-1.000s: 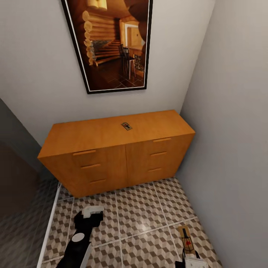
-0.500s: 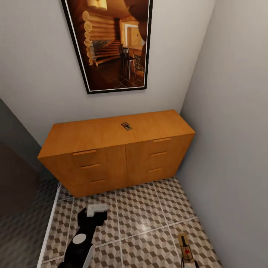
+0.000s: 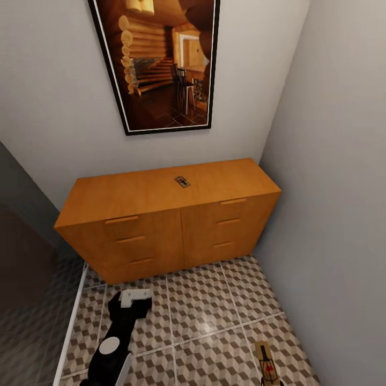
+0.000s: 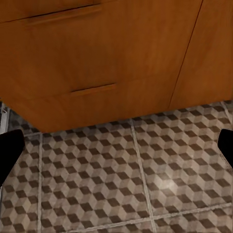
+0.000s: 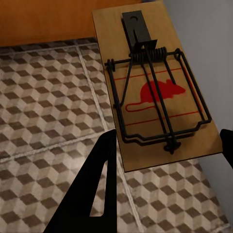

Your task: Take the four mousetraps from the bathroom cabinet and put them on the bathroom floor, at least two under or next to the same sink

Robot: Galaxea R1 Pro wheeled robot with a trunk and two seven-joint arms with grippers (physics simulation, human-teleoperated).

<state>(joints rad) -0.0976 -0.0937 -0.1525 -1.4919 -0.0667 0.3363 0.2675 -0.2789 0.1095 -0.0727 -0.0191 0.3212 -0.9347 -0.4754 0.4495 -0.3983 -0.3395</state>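
The right gripper (image 5: pixel 167 145) grips a mousetrap (image 5: pixel 155 82) between its jaws, above the tiled floor (image 3: pixel 203 316). The left gripper (image 4: pixel 116 150) hangs spread wide over bare tiles. Beyond both, another mousetrap (image 3: pixel 182 182) lies on the cabinet (image 3: pixel 161 214).

Distant mousetrap (image 3: pixel 182 182) (on cabinet (image 3: pixel 161 214)) too small.

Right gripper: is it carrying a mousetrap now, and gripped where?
Yes. The right gripper holds a mousetrap by its near short end, jaws at either side of the board. The left gripper is open and empty.
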